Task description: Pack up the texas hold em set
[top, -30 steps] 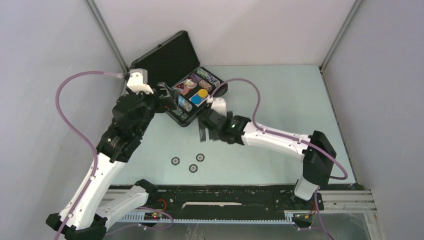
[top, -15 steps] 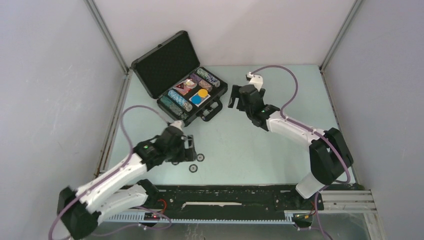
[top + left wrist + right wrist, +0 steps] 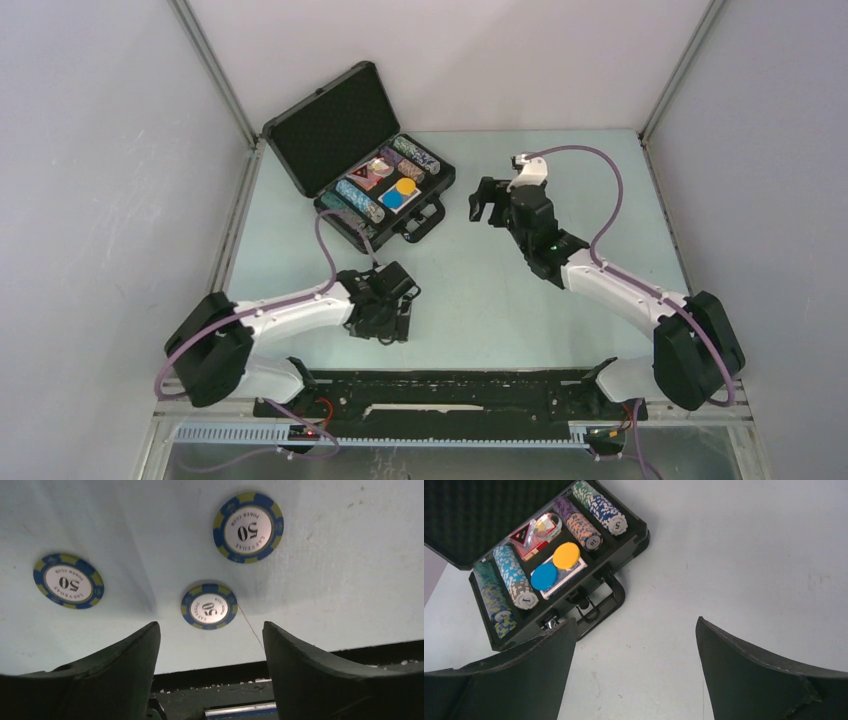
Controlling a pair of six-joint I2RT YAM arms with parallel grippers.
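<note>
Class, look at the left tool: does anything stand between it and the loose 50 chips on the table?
Nothing visible does. The left tool hangs open over the three chips, which lie flat and apart on the table.

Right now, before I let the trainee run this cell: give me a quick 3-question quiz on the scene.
1. How many loose chips lie on the table in front of the left gripper?
2. True or false: the briefcase has its lid shut.
3. Where is the orange disc?
A. On the bare table.
B. In the briefcase, next to the blue disc.
C. Between the left gripper's fingers.

Key: 1) three; 2) false, it stands open; 3) B.
</note>
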